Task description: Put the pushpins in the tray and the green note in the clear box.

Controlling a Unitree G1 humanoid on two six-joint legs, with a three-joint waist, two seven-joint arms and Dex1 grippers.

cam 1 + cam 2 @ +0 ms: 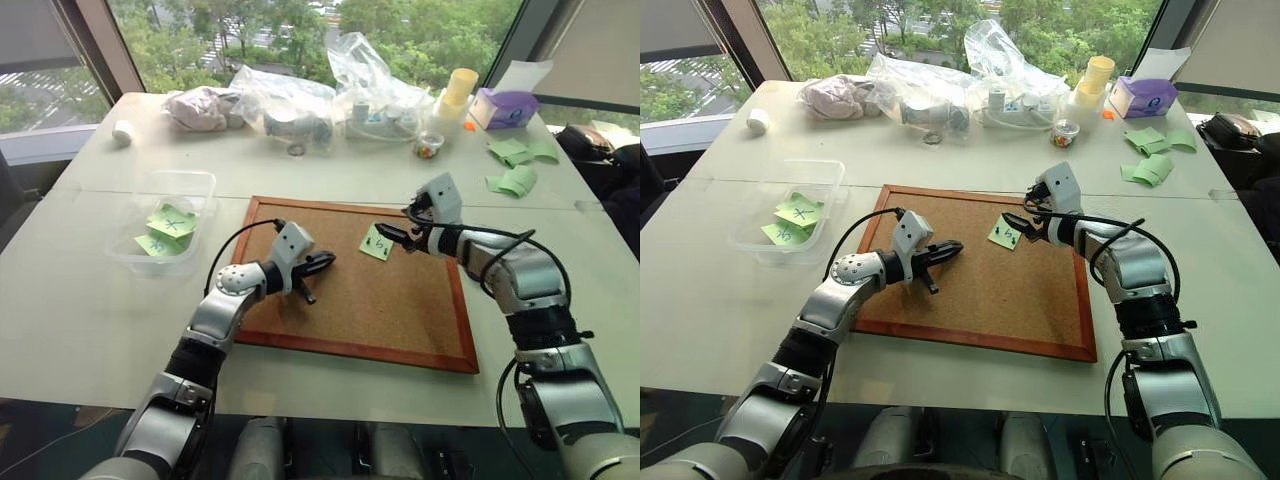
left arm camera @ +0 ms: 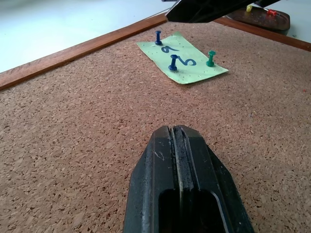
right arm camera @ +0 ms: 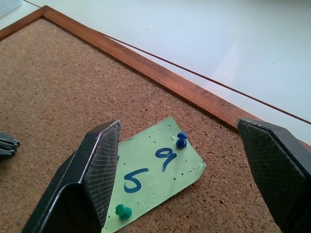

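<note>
Three pushpins (image 2: 173,63) stand in the green note (image 2: 182,58) on the corkboard (image 1: 390,300): two blue and one green, as the left wrist view shows them. The right wrist view shows two of them, the third covered by a finger (image 3: 95,170) of the right tool. One note is pinned to the board, near its far edge, marked in blue with what reads as a 5 and a 9. Two more green notes (image 1: 165,230) lie in the clear box (image 1: 200,185), which sits on the tabletop (image 1: 80,300) just off the board's left side; their marks are hard to read from the head views. One dark brown tray (image 2: 265,17) shows cut off at the edge of the left wrist view, beyond the board's frame, with a yellow and a red pin in it.

Both tools are over the board. The left tool (image 1: 318,266) has its fingers pressed together on nothing, pointing across the cork toward the note and well short of it. The right tool (image 1: 393,232) has its fingers spread wide apart, straddling the note above it; whether a fingertip touches the paper cannot be told.
</note>
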